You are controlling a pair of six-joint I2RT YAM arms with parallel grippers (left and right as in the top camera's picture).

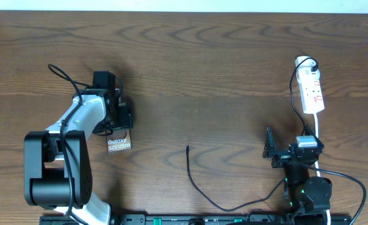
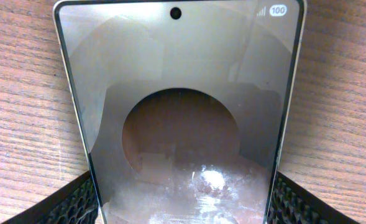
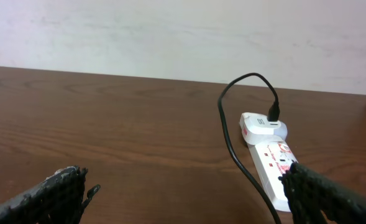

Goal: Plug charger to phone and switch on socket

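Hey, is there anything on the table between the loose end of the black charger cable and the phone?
Nothing visible. Only bare table lies between the charger tip and the phone. The left gripper sits over the phone itself, outside that gap.

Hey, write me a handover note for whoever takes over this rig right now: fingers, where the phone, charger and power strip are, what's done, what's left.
Left gripper: fingers flank the brownish glossy slab phone lying on the wooden table; firm grip unclear.
Right gripper: open, empty, facing the white elongated power strip.
Thin black charger cable: slim plug tip lies loose mid-table, apart from the phone; other end in the white adapter on the strip.
Done: nothing plugged into the phone yet.
Left: plug tip into phone, switch strip on; switch state unreadable.
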